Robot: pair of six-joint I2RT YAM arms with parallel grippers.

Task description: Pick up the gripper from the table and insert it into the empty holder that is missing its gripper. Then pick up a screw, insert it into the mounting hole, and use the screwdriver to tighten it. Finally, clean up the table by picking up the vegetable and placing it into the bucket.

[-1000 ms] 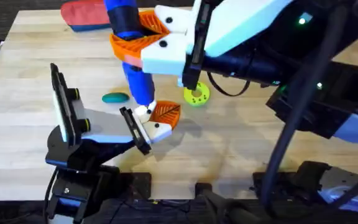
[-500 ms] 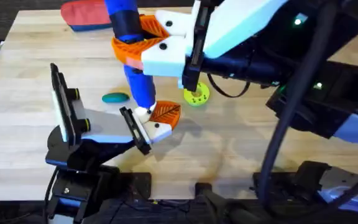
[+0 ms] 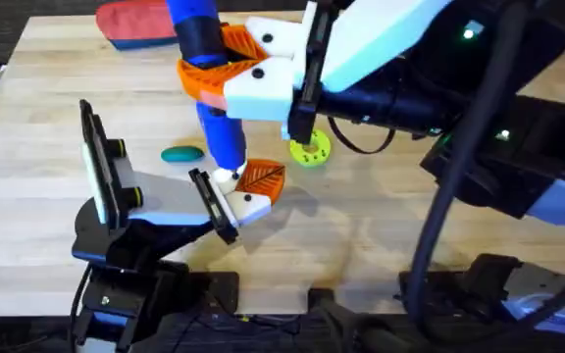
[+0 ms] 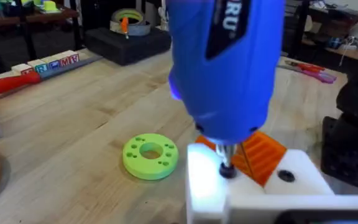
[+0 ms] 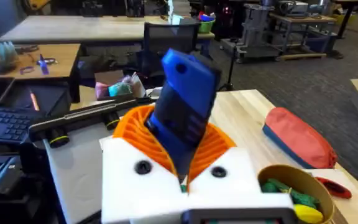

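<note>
My right gripper (image 3: pixel 231 71) is shut on the blue screwdriver (image 3: pixel 209 88), which stands upright between the orange ribbed pads (image 5: pixel 219 148). The screwdriver (image 4: pixel 229 62) has its metal tip (image 4: pixel 227 167) pressed down on the top of the white holder (image 4: pixel 207 186) at my left gripper (image 3: pixel 251 193). The orange gripper wedge (image 3: pixel 261 178) sits in the holder, right beside the tip. The teal vegetable (image 3: pixel 181 153) lies on the table left of the screwdriver. The bucket (image 5: pixel 294 186), with toy pieces in it, stands beside the right gripper.
A lime-green disc with holes (image 3: pixel 310 150) lies just right of the holder. A red pouch (image 3: pixel 133 22) rests at the table's far edge. A red-handled tool (image 4: pixel 11 82) lies farther off. The right arm (image 3: pixel 410 59) spans the right half of the table.
</note>
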